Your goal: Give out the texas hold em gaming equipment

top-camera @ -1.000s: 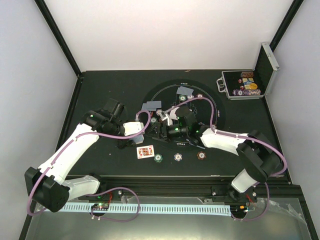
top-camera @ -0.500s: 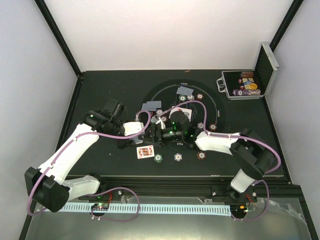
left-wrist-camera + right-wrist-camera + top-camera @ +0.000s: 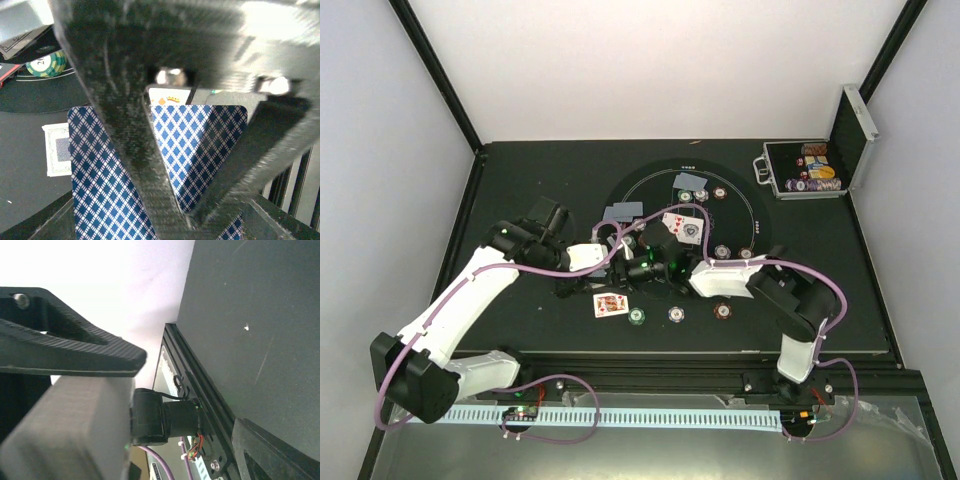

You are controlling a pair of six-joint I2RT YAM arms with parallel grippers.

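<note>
My left gripper (image 3: pixel 612 260) is shut on a deck of playing cards (image 3: pixel 105 175) with blue diamond backs; a finger (image 3: pixel 135 135) lies across the top card. My right gripper (image 3: pixel 640 268) sits close against the left one and is open; in its own view (image 3: pixel 187 400) nothing shows between the fingers (image 3: pixel 75 352). A face-up red card (image 3: pixel 682 227) lies in the table's ring. A face-up king (image 3: pixel 611 304) lies near the front. Face-down cards (image 3: pixel 624 212) (image 3: pixel 690 181) lie further back. Chips lie in front: green (image 3: pixel 638 317), pale (image 3: pixel 676 314), brown (image 3: pixel 724 311).
A silver-edged case (image 3: pixel 810 172) with coloured chips stands open at the back right. More chips (image 3: pixel 722 252) (image 3: pixel 720 193) lie inside the ring. The left wrist view shows a green chip (image 3: pixel 46 64) and a small face-down card (image 3: pixel 60 150) on the mat.
My right arm has swung left from the ring's middle to the left gripper. The red face-up card it covered now lies uncovered on the mat. The left arm has barely moved.
</note>
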